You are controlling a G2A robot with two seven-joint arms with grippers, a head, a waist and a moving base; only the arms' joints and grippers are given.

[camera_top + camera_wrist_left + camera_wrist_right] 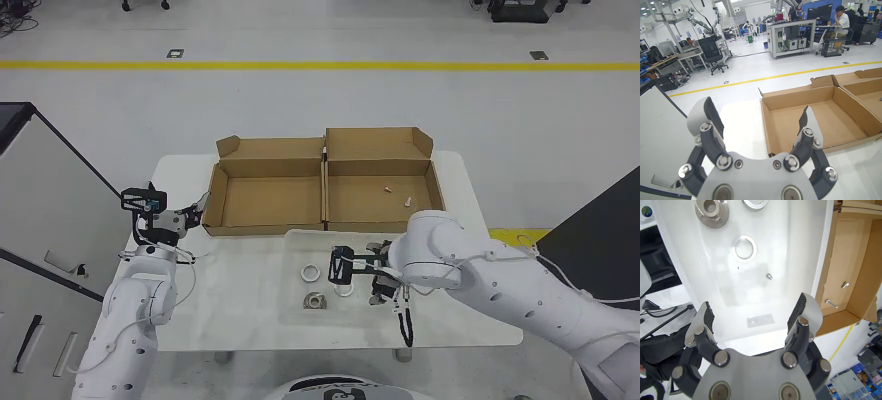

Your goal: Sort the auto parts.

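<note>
Left gripper (758, 111): jaws spread, empty, just beside the left open brown cardboard box (838, 121) | right gripper (755, 313): jaws spread, empty, over the white tray (791, 247) | tray holds two flat silver metal rings (744, 248), a flanged steel hub (711, 211) and a short silver stud (769, 276) (all apart) | right cardboard box (853, 256) holds a long silver bolt (831, 303) and a short silver bolt (845, 284)

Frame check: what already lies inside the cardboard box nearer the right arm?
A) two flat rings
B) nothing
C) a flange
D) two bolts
D: the right wrist view shows a short bolt and a longer bolt on the floor of the cardboard box, while the rings and the flange lie outside it on the white surface.
</note>
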